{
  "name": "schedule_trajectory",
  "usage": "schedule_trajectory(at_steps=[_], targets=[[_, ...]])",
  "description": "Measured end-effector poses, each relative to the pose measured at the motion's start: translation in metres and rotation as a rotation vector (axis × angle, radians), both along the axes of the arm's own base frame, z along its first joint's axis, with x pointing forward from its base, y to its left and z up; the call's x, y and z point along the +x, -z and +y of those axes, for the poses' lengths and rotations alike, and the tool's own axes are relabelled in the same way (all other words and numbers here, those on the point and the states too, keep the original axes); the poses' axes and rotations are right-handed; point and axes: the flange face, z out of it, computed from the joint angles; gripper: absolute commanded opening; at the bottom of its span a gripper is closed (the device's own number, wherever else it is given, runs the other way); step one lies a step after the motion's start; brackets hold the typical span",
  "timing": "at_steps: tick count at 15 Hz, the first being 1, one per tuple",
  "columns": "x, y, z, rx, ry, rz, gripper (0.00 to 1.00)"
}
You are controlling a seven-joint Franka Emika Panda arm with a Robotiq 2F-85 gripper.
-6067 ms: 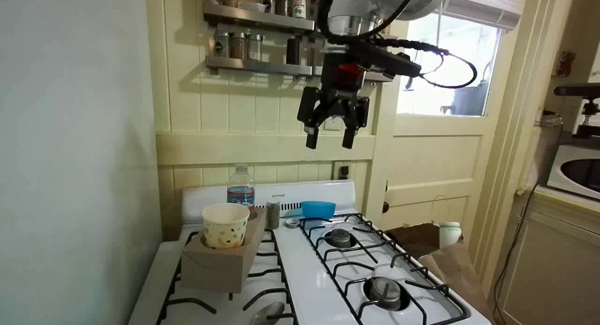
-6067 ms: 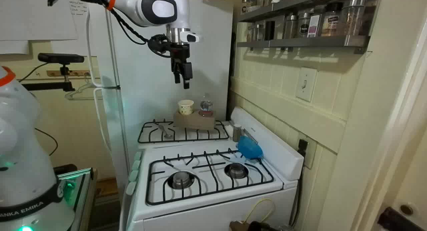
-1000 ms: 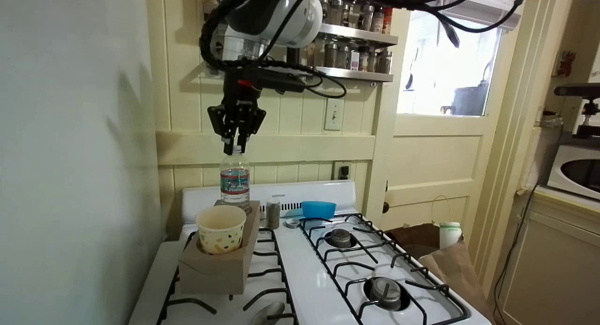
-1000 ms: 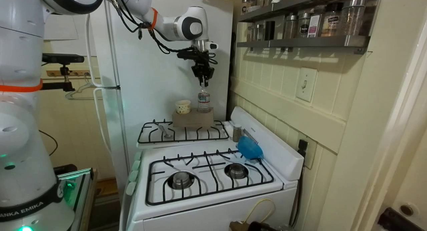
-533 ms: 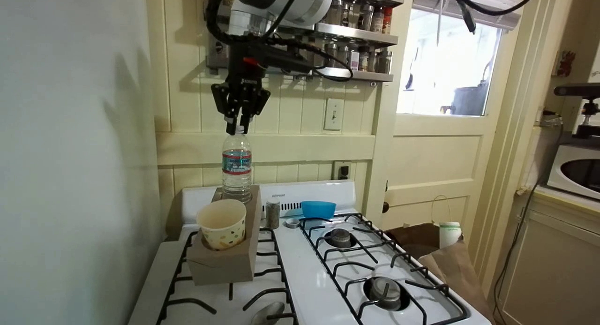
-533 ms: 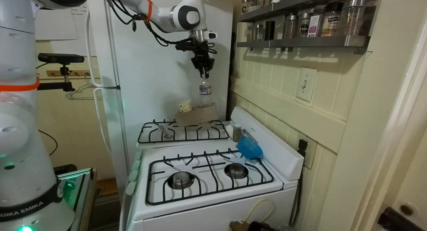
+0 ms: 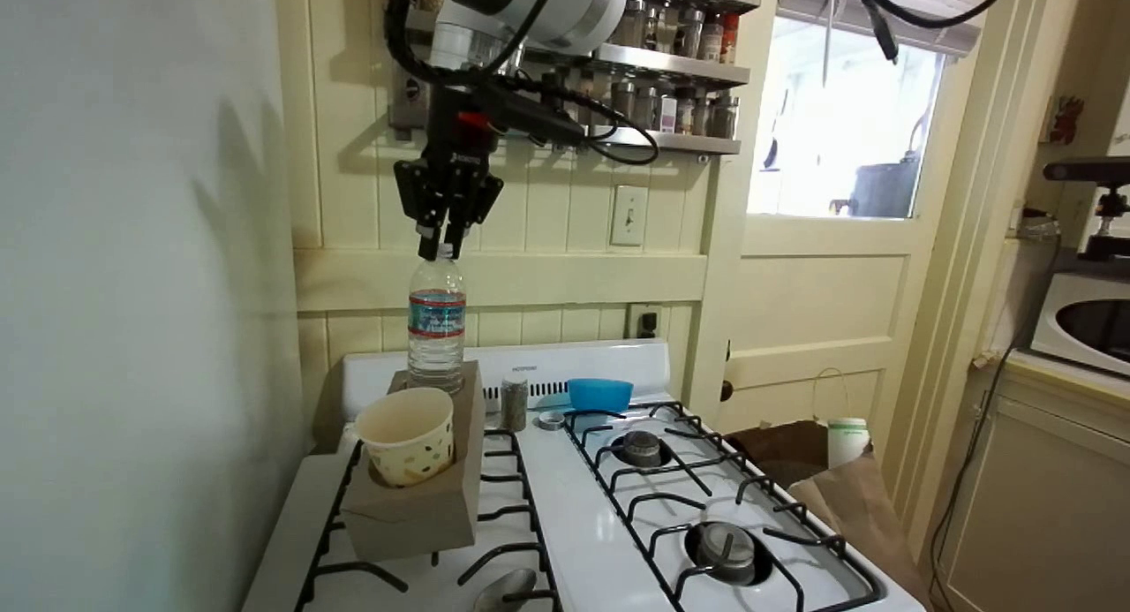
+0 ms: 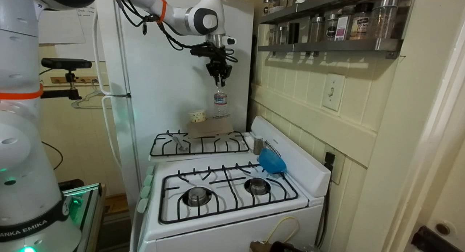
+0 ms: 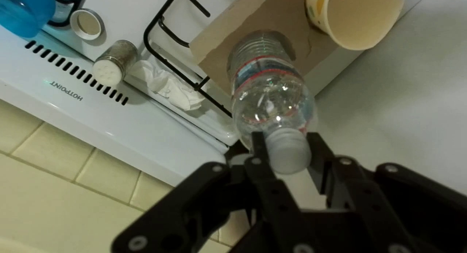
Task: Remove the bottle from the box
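The box (image 7: 434,506) is lower now. My pincer (image 7: 440,251) squeezes the bottle (image 7: 436,328) by its top; the foot is in the box, maybe stuck. I think I'm pulling it out; next, wiggle it free.

Bottle (image 7: 437,321) upright in tilted box (image 8: 210,127)

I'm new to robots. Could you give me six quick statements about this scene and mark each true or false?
1. The gripper holds the bottle by its top. True.
2. The bottle lies flat. False: it is upright.
3. The bottle is uncapped. False: the cap is on.
4. The cup sits in the box. True.
5. The spoon and the blue bowl are on the stove. True.
6. The cup is upside down. False: its mouth faces up.
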Motion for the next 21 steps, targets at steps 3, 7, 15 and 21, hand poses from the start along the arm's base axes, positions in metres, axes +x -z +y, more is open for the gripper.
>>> schedule_trajectory(at_steps=[3, 7, 15, 21], targets=[[0.000, 0.003, -0.002, -0.027, -0.028, 0.001, 0.08], [0.000, 0.007, -0.008, -0.085, -0.045, 0.006, 0.08], [-0.014, -0.037, -0.024, -0.008, -0.012, -0.088, 0.08], [-0.052, -0.050, -0.105, 0.028, 0.305, -0.124, 0.08]])
